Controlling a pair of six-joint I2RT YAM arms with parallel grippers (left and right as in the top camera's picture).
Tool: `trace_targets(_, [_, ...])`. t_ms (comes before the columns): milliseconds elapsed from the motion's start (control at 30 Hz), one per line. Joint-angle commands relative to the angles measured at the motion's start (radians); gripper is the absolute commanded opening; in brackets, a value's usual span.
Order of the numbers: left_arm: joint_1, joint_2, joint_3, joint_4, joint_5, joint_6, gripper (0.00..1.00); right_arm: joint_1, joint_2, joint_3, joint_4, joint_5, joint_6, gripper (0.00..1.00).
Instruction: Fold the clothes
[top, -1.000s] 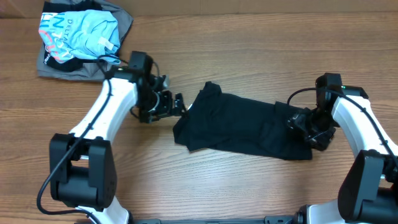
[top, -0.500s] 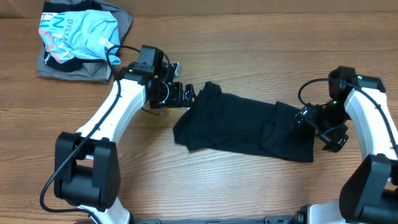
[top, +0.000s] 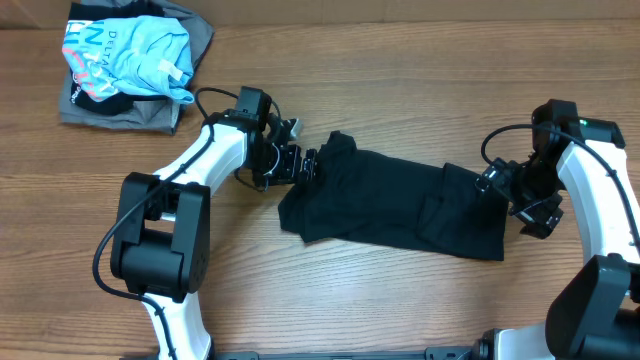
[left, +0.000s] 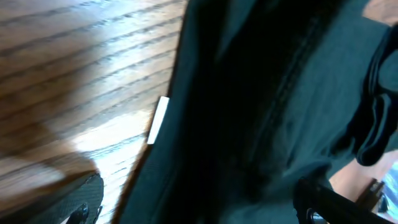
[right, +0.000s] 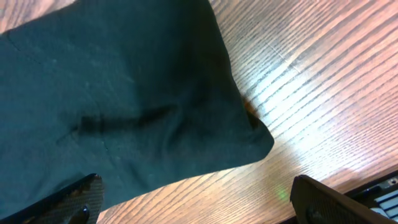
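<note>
The shirt (top: 390, 200) lies at frame centre on the bench (top: 420, 90), bunched into a slanted band. Step in hand: grasp set-up. The left pincer (top: 306, 166) at its upper-left end and the right pincer (top: 508, 196) at its right end are spread, holding nothing. Next move: pinch the upper-left end, then fold.
</note>
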Motion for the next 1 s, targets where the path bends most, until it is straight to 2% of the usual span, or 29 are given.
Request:
trace_targets(0, [-0.028, 0.027, 0.001, -0.005, 0.045, 0.052, 1.0, -0.001, -0.023, 0.02, 0.006, 0.0, -0.013, 1.0])
trace_targets(367, [-0.13, 0.099, 0.001, -0.001, -0.01, 0.051, 0.98, -0.001, -0.023, 0.02, 0.0, 0.0, -0.024, 1.0])
trace_targets(433, [-0.132, 0.116, 0.001, 0.004, -0.013, 0.043, 0.75, -0.001, -0.023, 0.02, -0.001, 0.0, -0.024, 1.0])
trace_targets(567, [-0.129, 0.124, 0.002, 0.01, -0.038, 0.033, 0.18, -0.001, -0.023, 0.02, -0.001, 0.0, -0.024, 1.0])
trace_targets(633, [-0.124, 0.124, 0.005, 0.002, -0.085, -0.015, 0.07, -0.001, -0.023, 0.02, -0.001, 0.0, -0.024, 1.0])
trace_targets(667, [-0.118, 0.124, 0.007, -0.01, -0.122, -0.04, 0.04, -0.001, -0.023, 0.02, -0.001, 0.0, -0.024, 1.0])
trace_targets(767, [-0.097, 0.124, 0.013, -0.068, -0.228, -0.084, 0.04, -0.001, -0.023, 0.016, 0.002, 0.0, -0.024, 1.0])
trace_targets(833, [-0.062, 0.123, 0.019, -0.146, -0.398, -0.172, 0.04, -0.001, -0.023, 0.003, 0.011, -0.001, -0.024, 1.0])
trace_targets(967, [0.013, 0.12, 0.042, -0.259, -0.564, -0.216, 0.04, 0.0, -0.023, -0.011, 0.019, -0.001, -0.024, 1.0])
